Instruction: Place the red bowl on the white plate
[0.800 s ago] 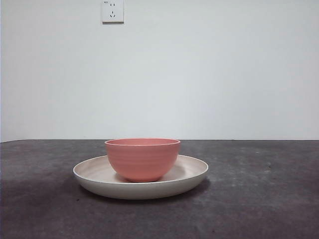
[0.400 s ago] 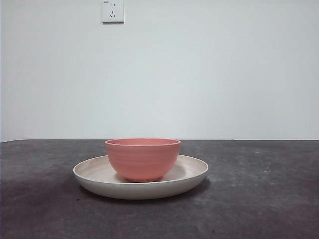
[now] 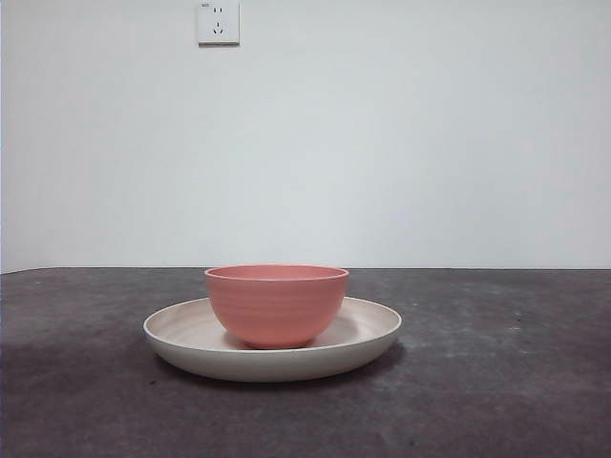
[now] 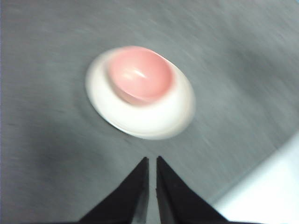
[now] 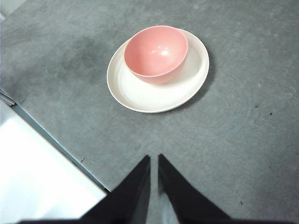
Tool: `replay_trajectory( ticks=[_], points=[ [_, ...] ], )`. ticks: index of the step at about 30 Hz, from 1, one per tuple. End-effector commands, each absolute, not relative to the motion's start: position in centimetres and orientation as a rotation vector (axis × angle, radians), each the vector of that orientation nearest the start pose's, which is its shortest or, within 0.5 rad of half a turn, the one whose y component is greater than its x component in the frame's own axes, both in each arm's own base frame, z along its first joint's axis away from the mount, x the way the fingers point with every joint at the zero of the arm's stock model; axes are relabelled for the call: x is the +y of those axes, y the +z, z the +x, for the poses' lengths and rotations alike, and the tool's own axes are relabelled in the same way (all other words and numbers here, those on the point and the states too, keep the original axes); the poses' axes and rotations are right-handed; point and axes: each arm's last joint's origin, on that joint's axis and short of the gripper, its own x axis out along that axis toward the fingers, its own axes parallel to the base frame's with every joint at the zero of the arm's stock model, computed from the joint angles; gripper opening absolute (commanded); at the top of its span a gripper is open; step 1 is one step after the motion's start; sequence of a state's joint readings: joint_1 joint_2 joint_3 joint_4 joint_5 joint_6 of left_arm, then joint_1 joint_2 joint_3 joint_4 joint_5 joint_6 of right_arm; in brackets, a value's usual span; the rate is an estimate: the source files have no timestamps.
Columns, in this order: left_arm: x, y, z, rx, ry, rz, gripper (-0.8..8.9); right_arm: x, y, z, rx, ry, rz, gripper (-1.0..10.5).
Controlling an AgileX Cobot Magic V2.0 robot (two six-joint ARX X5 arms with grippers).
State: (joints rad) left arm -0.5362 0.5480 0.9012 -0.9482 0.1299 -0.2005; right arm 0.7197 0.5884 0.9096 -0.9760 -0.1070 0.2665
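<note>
Nothing on the table has really changed since a second ago, though the whole front view sits a hair further right than it did, bowl, plate and wall socket alike. The red bowl (image 3: 276, 304) stands upright inside the white plate (image 3: 368, 345), resting on its floor a little off centre (the right wrist view shows it toward one side of the rim). The plate lies flat on the dark grey table (image 3: 496, 382). The left gripper (image 4: 152, 161) hangs well above the dishes, jaws pressed almost together and holding nothing; its picture is blurred. The right gripper (image 5: 153, 158) hovers high too, jaws likewise nearly closed and empty. A wall socket (image 3: 218, 22) sits on the white wall behind.
</note>
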Motion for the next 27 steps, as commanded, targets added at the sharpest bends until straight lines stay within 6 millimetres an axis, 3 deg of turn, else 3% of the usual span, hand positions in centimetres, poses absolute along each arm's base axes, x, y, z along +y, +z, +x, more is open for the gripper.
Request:
replay_trajectory(
  ticks=[1,9,15,21,27],
  points=[
    [-3.9,31.9,7.7,0.583,-0.483,-0.109,0.27,6.3,32.8,6.6,0.73,0.709,0.047,0.2],
    [-1.7,25.7,9.1,0.262,-0.254,-0.188,0.27,6.3,32.8,6.6,0.73,0.709,0.047,0.2],
    [-1.0,21.0,9.3,0.148,-0.185,-0.169,0.27,6.3,32.8,6.6,0.73,0.709,0.047,0.2],
    [-0.6,17.9,9.5,0.168,-0.138,-0.173,0.27,6.3,32.8,6.6,0.73,0.709,0.047,0.2],
    [-0.2,16.6,9.6,0.178,-0.103,-0.101,0.27,6.3,32.8,6.6,0.73,0.709,0.047,0.2]
  ],
)
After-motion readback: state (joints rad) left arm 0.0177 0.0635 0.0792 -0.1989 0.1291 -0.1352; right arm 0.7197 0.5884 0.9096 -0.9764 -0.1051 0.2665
